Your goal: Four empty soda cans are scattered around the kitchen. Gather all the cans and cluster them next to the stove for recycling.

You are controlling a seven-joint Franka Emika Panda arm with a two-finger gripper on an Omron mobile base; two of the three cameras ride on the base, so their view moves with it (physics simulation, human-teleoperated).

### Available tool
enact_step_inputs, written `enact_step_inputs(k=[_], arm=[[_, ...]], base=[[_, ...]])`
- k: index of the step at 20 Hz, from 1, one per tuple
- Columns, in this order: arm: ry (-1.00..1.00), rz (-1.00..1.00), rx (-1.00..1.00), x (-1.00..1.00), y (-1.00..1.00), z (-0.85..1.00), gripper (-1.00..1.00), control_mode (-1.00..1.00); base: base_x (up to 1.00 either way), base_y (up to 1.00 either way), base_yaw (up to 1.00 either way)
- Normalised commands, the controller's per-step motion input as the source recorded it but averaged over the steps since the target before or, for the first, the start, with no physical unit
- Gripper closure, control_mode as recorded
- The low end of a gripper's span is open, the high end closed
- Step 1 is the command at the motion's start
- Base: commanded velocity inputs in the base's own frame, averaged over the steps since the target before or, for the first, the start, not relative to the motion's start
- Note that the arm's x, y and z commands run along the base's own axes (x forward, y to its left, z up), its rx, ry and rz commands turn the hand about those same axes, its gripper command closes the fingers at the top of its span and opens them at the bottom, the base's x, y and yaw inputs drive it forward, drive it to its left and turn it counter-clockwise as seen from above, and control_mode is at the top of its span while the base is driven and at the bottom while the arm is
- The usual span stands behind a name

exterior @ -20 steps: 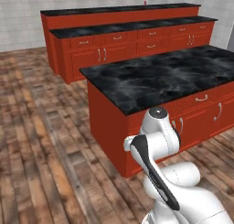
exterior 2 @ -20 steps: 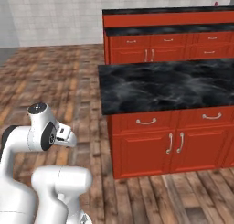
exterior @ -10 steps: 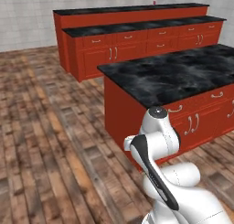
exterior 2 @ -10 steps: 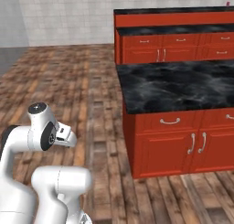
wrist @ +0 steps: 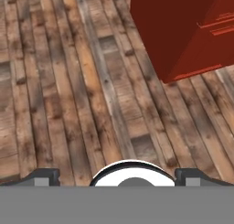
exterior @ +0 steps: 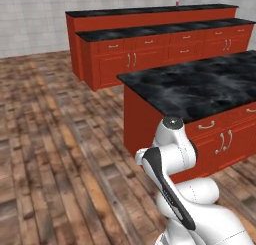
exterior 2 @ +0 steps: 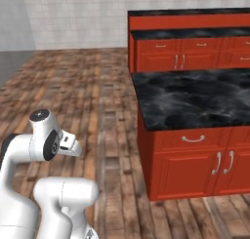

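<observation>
My gripper (wrist: pixel 118 176) points down at the wood floor; its two dark fingertips (wrist: pixel 43 175) stand far apart, open, with nothing between them. The arm is folded close over the base in both base views. On the far raised counter stands a tiny pink upright thing (exterior: pixel 176 3), too small to tell whether it is a soda can. The stove is out of view.
A red kitchen island with a black marbled top (exterior: pixel 200 84) (exterior 2: pixel 195 99) stands close ahead on the right; its lower corner (wrist: pixel 183 31) is in the hand view. Red cabinets with black counters (exterior: pixel 150 31) (exterior 2: pixel 190 33) line the back wall. Wood floor (exterior: pixel 50 139) lies open to the left.
The whole picture has shifted: the base has moved, so the island and the back counters sit further right in both base views. The arm keeps its folded pose and the gripper stays open.
</observation>
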Motion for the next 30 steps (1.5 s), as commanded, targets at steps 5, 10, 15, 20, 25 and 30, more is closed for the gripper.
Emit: enact_step_inputs(k=[5,10,15,20,25,30], arm=[[0.00,0.00,0.00,0.00,0.00,0.00,-1.00,1.00],[0.00,0.00,0.00,0.00,0.00,0.00,-1.00,1.00],[0.00,0.00,0.00,0.00,0.00,0.00,-1.00,1.00],[0.00,0.00,0.00,0.00,0.00,0.00,-1.00,1.00],[0.00,0.00,0.00,0.00,0.00,0.00,-1.00,1.00],[0.00,0.00,0.00,0.00,0.00,0.00,-1.00,1.00]], base=[[0.66,0.14,0.00],[0.66,0.10,0.00],[0.65,0.12,0.00],[0.61,0.20,0.01],[0.59,0.25,0.03],[0.60,0.26,0.00]])
